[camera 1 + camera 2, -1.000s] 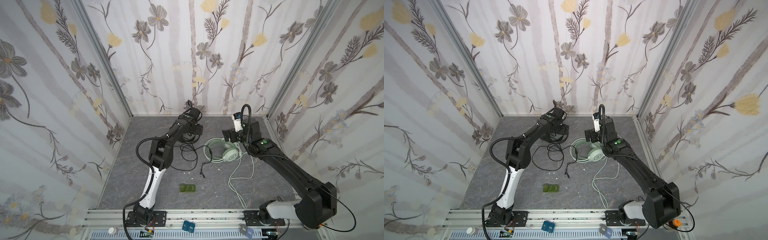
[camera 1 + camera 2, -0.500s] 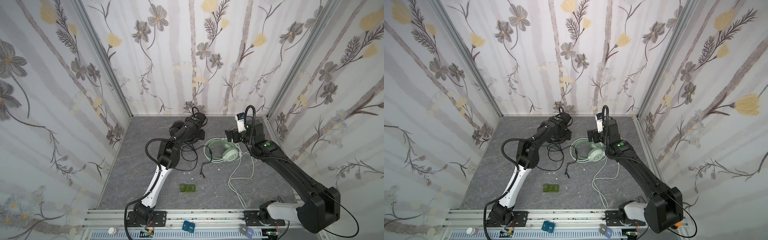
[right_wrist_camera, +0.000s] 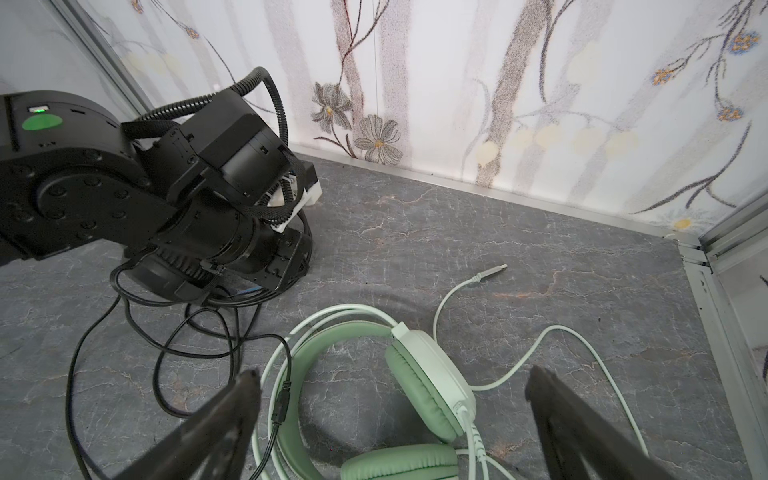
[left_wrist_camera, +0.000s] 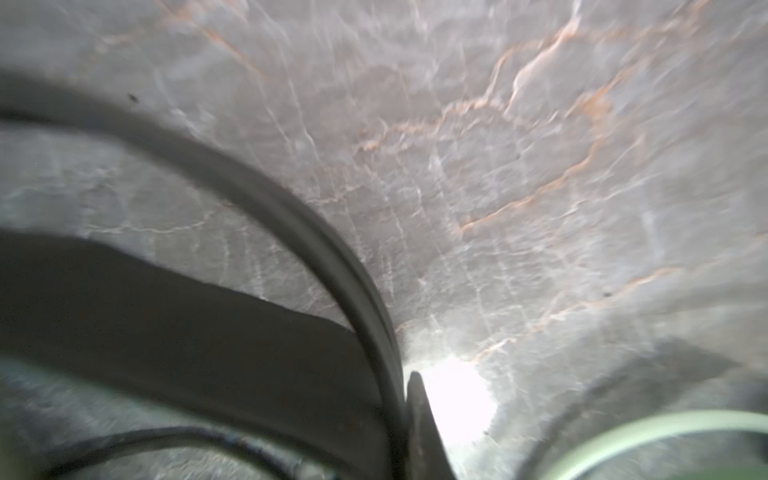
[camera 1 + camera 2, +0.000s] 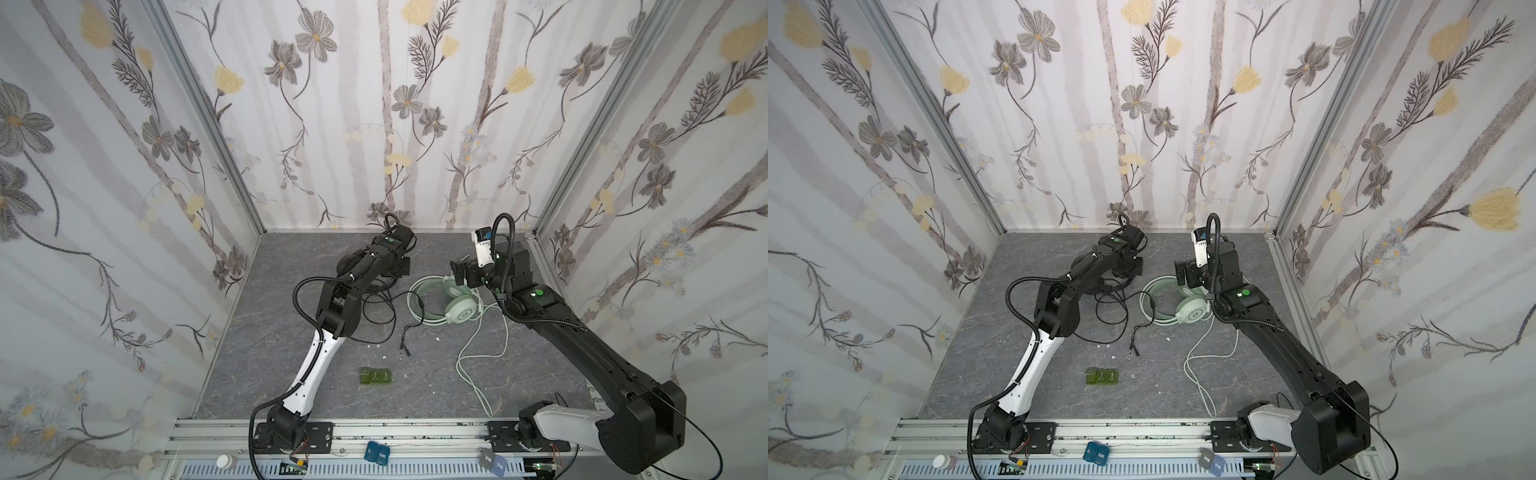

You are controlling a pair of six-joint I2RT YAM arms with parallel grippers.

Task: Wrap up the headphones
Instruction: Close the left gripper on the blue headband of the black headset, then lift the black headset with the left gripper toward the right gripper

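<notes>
Hovering over mint headset (image 5: 460, 314), right end effector (image 3: 392, 376) stood wide apart; left end effector (image 4: 406, 401), closed together, touched band of black headset (image 4: 291, 216).

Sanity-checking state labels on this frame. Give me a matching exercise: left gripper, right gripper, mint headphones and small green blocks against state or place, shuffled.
Things
1. left gripper
2. right gripper
3. mint headphones
4. small green blocks

State or place
A. alone at the front middle of the table
B. open wide
C. shut, low against the black headband
D. lying flat, its pale cable unwound

Pairs: 1-C, 2-B, 3-D, 4-A
</notes>
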